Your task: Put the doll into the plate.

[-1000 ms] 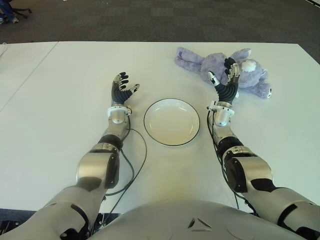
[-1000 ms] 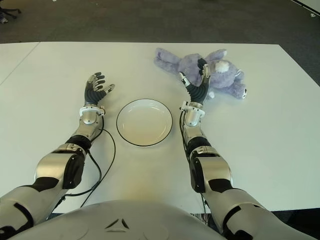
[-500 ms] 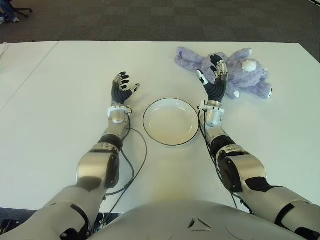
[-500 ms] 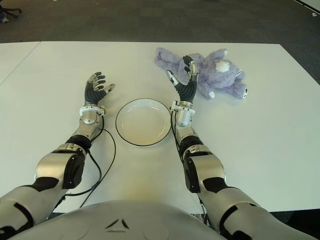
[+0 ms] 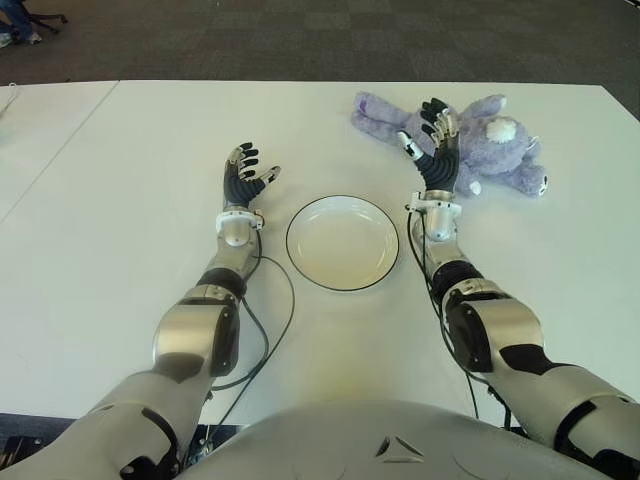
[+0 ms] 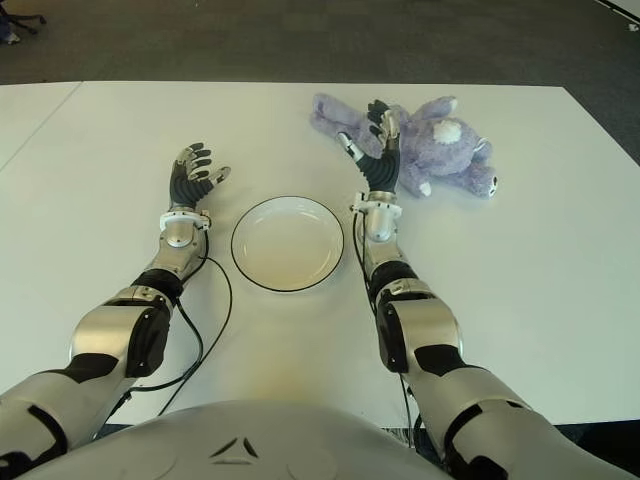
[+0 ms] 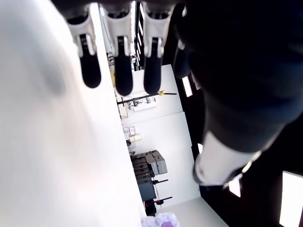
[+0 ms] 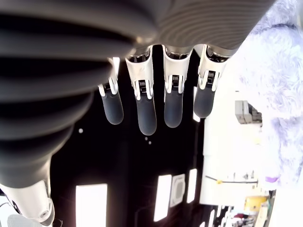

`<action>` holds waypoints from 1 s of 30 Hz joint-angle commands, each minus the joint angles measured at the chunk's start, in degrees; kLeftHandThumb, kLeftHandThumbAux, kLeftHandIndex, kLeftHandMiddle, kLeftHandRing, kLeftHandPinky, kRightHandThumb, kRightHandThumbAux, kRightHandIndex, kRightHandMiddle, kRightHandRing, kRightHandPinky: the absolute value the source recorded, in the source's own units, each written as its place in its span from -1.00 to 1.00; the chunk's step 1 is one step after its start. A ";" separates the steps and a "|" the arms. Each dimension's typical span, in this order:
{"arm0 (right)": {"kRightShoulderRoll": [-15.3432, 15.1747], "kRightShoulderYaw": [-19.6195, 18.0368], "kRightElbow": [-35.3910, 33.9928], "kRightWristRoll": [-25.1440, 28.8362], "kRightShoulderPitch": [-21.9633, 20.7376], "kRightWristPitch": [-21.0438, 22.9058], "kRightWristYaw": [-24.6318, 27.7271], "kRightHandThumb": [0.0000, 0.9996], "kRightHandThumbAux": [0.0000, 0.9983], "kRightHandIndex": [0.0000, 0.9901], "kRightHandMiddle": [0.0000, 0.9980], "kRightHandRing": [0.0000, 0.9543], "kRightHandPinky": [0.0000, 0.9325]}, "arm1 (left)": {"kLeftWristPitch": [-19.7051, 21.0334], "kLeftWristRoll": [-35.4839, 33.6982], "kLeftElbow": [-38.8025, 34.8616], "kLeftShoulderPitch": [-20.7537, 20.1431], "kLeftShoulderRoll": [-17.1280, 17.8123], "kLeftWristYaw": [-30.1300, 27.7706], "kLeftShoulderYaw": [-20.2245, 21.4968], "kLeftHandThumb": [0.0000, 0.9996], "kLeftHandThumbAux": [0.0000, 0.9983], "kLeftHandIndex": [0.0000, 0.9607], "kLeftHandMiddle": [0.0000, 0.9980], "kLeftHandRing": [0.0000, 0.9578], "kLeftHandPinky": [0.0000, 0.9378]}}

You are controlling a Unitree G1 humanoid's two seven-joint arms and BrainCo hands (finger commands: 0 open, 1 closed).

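1. The left hand [image 5: 244, 178] shows left of the plate [image 5: 342, 243], fingers spread and empty.
2. The plate sits bare on the table [image 5: 120, 200].
3. The right hand [image 5: 436, 150], fingers spread, holds nothing before the doll [image 5: 480, 140], which lies beyond the plate; a shallow grab may slip off the soft plush.

The doll [image 5: 470, 138] was of soft, fluffy plush cloth. The plate [image 5: 342, 243] looked smooth and glossy, like glazed ceramic. The table [image 5: 120, 200] was matt and smooth. The right hand [image 5: 436, 150] showed shiny metal with black rubber-like fingertips [image 8: 146, 115].
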 commanded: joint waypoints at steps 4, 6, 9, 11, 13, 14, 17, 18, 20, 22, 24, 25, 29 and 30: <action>-7.03 0.93 2.29 -2.48 -5.53 7.57 0.13 -0.71 0.34 -0.72 -0.65 -0.68 -0.74 | 7.15 -0.67 7.40 11.35 -3.42 -2.09 0.24 -0.78 0.65 -0.59 -0.50 -0.47 -0.47; -8.51 1.79 2.51 -3.80 -5.83 8.13 -0.31 -0.73 0.33 -0.72 -0.66 -0.70 -0.78 | 7.20 -0.94 7.40 11.29 -3.44 -2.34 0.49 -0.79 0.65 -0.59 -0.50 -0.47 -0.46; -9.92 2.38 2.92 -4.65 -5.88 8.68 0.03 -0.76 0.31 -0.73 -0.68 -0.74 -0.83 | 7.16 -1.09 7.40 11.27 -3.49 -2.35 0.66 -0.78 0.66 -0.59 -0.49 -0.46 -0.46; -10.97 2.85 3.24 -5.15 -5.98 9.24 0.83 -0.77 0.30 -0.73 -0.70 -0.76 -0.86 | 7.14 -1.20 7.41 11.22 -3.46 -2.34 0.72 -0.77 0.67 -0.59 -0.49 -0.46 -0.46; -11.64 3.14 3.36 -5.24 -6.16 9.59 1.68 -0.76 0.31 -0.72 -0.71 -0.77 -0.86 | 7.16 -1.27 7.43 11.22 -3.46 -2.40 0.76 -0.77 0.67 -0.59 -0.50 -0.47 -0.47; -11.89 3.24 3.38 -5.21 -6.24 9.70 2.02 -0.73 0.32 -0.70 -0.71 -0.78 -0.85 | 7.16 -1.28 7.44 11.22 -3.47 -2.44 0.78 -0.80 0.67 -0.60 -0.51 -0.48 -0.49; -12.90 3.62 3.39 -5.26 -6.91 10.39 3.49 -0.71 0.34 -0.68 -0.70 -0.78 -0.85 | 6.90 -1.17 7.42 11.28 -3.45 -2.45 0.70 -0.83 0.68 -0.60 -0.52 -0.50 -0.51; -13.19 3.76 3.37 -5.36 -7.12 10.57 3.81 -0.71 0.36 -0.68 -0.69 -0.77 -0.86 | 6.87 -1.14 7.42 11.31 -3.44 -2.44 0.67 -0.84 0.68 -0.60 -0.52 -0.50 -0.51; -13.89 4.06 3.26 -5.66 -7.72 10.86 4.43 -0.72 0.35 -0.68 -0.68 -0.76 -0.87 | 6.82 -1.07 7.41 11.38 -3.44 -2.37 0.61 -0.84 0.68 -0.60 -0.52 -0.50 -0.50; -14.42 4.31 3.10 -5.92 -8.30 11.07 4.88 -0.74 0.34 -0.68 -0.67 -0.76 -0.90 | 6.82 -1.09 7.40 11.40 -3.38 -2.42 0.63 -0.85 0.67 -0.60 -0.52 -0.50 -0.51; -15.05 4.56 2.95 -6.17 -8.95 11.28 5.39 -0.75 0.34 -0.68 -0.66 -0.76 -0.93 | 6.88 -1.15 7.40 11.40 -3.36 -2.50 0.68 -0.86 0.67 -0.60 -0.52 -0.50 -0.51; -15.64 4.79 2.86 -6.43 -9.49 11.42 5.75 -0.76 0.34 -0.68 -0.66 -0.76 -0.94 | 6.94 -1.20 7.40 11.40 -3.36 -2.58 0.72 -0.86 0.67 -0.60 -0.52 -0.50 -0.51; -17.33 5.51 2.54 -7.19 -11.05 11.72 6.53 -0.75 0.32 -0.69 -0.69 -0.79 -0.95 | 7.04 -1.31 7.39 11.43 -3.36 -2.81 0.79 -0.87 0.65 -0.62 -0.52 -0.50 -0.50; -17.64 5.65 2.49 -7.35 -11.40 11.77 6.65 -0.78 0.34 -0.70 -0.70 -0.80 -0.95 | 7.05 -1.32 7.39 11.42 -3.36 -2.83 0.80 -0.86 0.65 -0.62 -0.52 -0.50 -0.50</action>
